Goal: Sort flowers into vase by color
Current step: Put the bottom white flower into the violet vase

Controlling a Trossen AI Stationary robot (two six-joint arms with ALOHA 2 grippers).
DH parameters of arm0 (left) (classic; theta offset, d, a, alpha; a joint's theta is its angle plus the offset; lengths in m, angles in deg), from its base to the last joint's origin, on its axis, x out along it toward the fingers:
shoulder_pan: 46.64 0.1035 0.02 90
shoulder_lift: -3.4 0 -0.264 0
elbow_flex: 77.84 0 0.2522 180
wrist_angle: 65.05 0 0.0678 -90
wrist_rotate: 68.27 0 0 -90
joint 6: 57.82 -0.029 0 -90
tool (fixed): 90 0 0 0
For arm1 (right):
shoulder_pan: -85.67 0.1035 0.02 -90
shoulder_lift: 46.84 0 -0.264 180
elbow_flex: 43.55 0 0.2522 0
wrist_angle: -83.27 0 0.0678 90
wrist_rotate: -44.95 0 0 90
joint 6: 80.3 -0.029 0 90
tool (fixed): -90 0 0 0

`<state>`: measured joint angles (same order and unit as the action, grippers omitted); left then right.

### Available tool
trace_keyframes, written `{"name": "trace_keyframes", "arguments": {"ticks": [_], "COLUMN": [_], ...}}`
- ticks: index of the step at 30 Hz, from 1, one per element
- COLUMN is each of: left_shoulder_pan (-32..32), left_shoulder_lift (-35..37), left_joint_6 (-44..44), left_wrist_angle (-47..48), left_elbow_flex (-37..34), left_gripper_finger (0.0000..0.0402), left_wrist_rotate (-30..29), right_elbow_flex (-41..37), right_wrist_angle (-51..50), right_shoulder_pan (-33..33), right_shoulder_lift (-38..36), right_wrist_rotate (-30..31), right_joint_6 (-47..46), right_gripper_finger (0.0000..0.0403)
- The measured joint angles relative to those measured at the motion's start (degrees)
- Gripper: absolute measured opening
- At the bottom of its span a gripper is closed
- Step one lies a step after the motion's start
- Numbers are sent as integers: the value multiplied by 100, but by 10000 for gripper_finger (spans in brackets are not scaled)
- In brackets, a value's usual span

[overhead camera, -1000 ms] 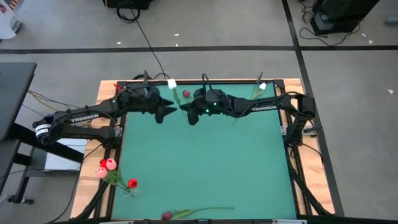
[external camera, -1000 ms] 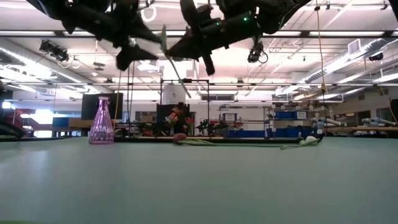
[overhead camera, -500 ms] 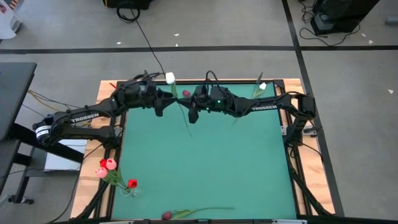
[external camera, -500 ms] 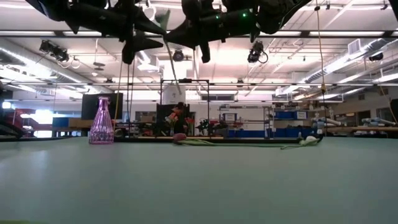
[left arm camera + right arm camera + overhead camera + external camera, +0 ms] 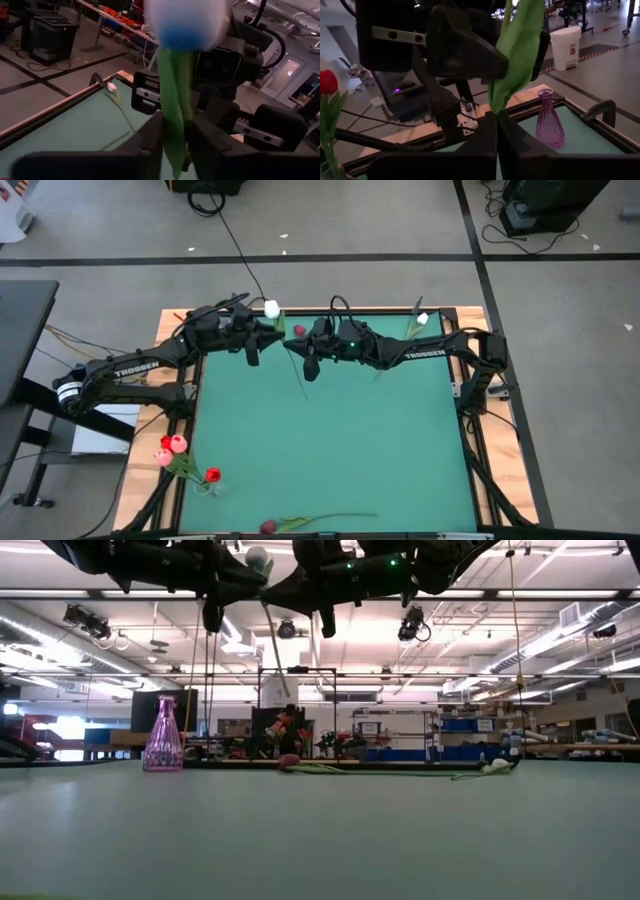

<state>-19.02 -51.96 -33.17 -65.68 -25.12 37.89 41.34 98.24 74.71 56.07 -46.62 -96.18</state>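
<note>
High over the table's far side both grippers are at one white tulip. Its stem slants down and toward the near edge, clear of the table. My left gripper is closing on it just under the head. My right gripper is shut on it a little lower. A purple vase stands at the far left. A clear vase at the near left holds pink and red tulips. My left gripper has the tulip's stem and leaf between its two fingers, just below the white head. It comes in about level from the table's left, fingers across the stem. My right gripper pinches the green leaf and stem at its fingertips, lower than the left gripper. It comes in about level from the table's right, across the stem. The tulip is lifted clear, its lower end hanging free.
A second white tulip lies at the far right edge. A dark red head lies near the far edge under the arms. A dark red tulip lies along the near edge. The middle of the green mat is bare.
My left gripper has gone toward the far edge and up to the white tulip, and its wide-spread fingers have nearly shut on the stem under the head. My right gripper has kept its hold, shifting slightly; the tulip's head has moved a little toward the far left.
</note>
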Motion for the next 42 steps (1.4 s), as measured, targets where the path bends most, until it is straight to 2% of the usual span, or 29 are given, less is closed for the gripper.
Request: {"name": "trace_keyframes", "arguments": {"ticks": [3,4,8,10,12,14,18,21,24,26,31,34,42], "left_shoulder_pan": [-2,10,159,272,381,465,513,511,514,540,605,601,993], "left_shoulder_lift": [0,0,-7,-5,-4,-6,-16,-20,-20,-20,-28,-26,357], "left_joint_6": [-137,-169,-219,-369,-504,-620,-648,-648,-659,-727,-643,-731,-1731], "left_wrist_angle": [-6,0,341,668,1036,1246,1360,1406,1521,1632,1741,1806,2902], "left_elbow_flex": [1,8,263,530,798,1024,1265,1285,1285,1287,1285,1285,1290], "left_gripper_finger": [24,15,11,8,8,8,8,8,8,7,7,7,7], "left_wrist_rotate": [25,25,61,256,506,733,938,971,1190,1381,1803,1797,405], "right_elbow_flex": [0,0,10,9,8,9,4,6,4,4,10,11,0], "right_wrist_angle": [-8,-19,-334,-638,-858,-1030,-1021,-899,-865,-960,-1224,-1275,-1390], "right_shoulder_pan": [-26,-35,-80,-87,-85,-79,-83,-90,-90,-94,-107,-101,-129], "right_shoulder_lift": [0,0,0,0,4,4,4,4,4,4,3,2,2], "right_wrist_rotate": [-131,-183,-444,-823,-1169,-1227,-1274,-1456,-1814,-2039,-2496,-2429,-1774], "right_joint_6": [0,-27,-221,-316,-338,-299,-234,-218,-206,-122,117,95,-479], "right_gripper_finger": [30,42,107,138,161,170,151,102,33,13,6,10,92]}}
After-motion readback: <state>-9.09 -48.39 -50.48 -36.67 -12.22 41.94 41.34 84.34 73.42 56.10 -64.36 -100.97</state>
